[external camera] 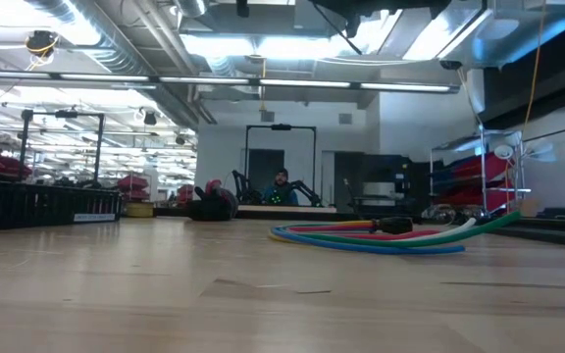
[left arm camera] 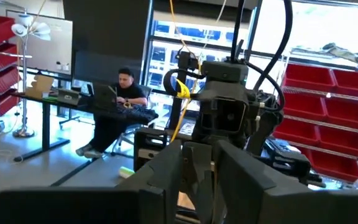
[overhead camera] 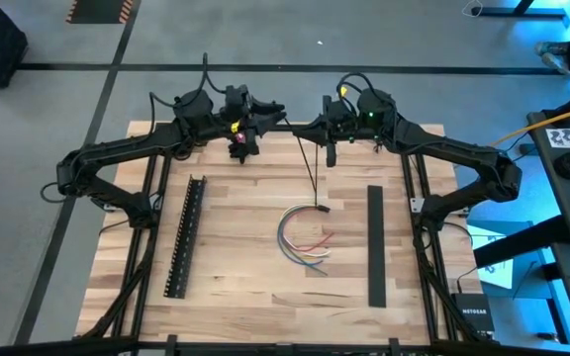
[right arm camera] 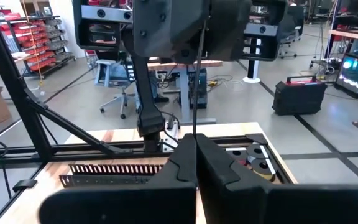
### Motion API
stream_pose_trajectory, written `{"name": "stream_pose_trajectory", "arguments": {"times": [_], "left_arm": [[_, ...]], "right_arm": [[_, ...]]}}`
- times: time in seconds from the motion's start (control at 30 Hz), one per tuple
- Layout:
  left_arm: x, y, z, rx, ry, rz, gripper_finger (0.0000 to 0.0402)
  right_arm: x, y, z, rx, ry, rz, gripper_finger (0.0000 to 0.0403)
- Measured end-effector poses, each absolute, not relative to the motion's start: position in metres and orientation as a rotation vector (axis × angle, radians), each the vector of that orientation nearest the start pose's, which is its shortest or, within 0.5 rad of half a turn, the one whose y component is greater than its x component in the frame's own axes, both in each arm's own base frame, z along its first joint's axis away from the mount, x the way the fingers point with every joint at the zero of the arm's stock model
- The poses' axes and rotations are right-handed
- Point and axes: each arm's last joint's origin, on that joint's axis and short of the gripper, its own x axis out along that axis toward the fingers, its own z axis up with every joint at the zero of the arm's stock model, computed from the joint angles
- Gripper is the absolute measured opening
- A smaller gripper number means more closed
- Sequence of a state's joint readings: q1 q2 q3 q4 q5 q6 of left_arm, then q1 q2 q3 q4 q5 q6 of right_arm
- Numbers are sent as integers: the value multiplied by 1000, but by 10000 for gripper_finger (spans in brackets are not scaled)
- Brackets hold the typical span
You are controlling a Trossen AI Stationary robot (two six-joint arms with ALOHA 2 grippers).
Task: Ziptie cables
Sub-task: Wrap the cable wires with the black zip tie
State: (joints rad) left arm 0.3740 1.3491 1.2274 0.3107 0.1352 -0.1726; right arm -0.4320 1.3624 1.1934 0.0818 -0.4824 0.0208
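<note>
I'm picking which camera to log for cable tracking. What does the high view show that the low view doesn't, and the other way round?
Only the high view shows both arms raised at the table's far edge, the left pincer, the right pincer shut on a thin dark zip-tie strip hanging toward the table, the long black slotted bar and a flat black strip.

Only the low view shows the room behind, with a seated person far off.

Both show the loose bundle of white, red, green and yellow cables lying on the wooden table.
</note>
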Motion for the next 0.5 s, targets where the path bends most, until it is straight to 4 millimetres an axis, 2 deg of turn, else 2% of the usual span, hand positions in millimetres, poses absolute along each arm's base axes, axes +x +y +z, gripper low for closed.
{"name": "stream_pose_trajectory", "arguments": {"times": [0.27,0.5], "left_arm": [[287,108,413,-78,-235,223,7],[286,108,413,-70,-234,226,2]], "right_arm": [[287,-118,372,60,80,50,0],[285,-119,379,8,51,10,19]]}}
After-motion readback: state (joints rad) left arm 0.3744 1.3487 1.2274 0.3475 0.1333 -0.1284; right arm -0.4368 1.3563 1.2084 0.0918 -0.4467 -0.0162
